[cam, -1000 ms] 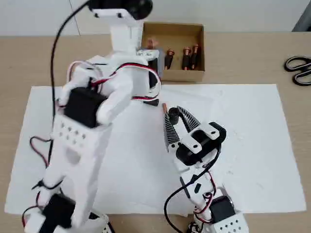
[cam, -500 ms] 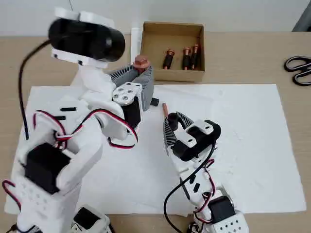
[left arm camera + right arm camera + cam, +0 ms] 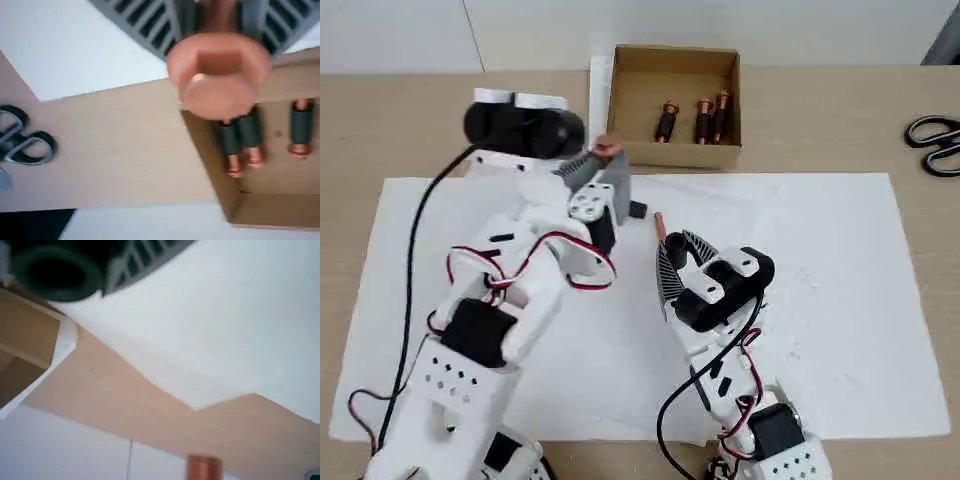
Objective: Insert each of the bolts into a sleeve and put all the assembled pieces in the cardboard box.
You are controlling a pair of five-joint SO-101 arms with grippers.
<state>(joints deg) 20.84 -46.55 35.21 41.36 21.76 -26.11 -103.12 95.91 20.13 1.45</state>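
Where my left gripper (image 3: 605, 165) sits, just short of the near wall of the cardboard box (image 3: 690, 155), I see its grey jaws closed around the shank of a copper bolt (image 3: 217, 75). The wide head of the bolt pokes out past the fingertips. On my other arm, the right gripper (image 3: 678, 245) is clamped on a black sleeve (image 3: 55, 272), held low over the white paper (image 3: 820, 300) that covers the middle of the table (image 3: 410, 120). Between the two claws a second bolt (image 3: 660, 223) lies flat on the paper, just beside the right gripper's tips. A small black piece (image 3: 638, 210) rests near the left gripper; I cannot tell whether it is another sleeve. The box stands just beyond the paper's far edge, with three assembled pieces (image 3: 703, 119) lying side by side inside, copper ends showing. A pair of scissors (image 3: 935, 140) lies on the bare table, well apart from both arms
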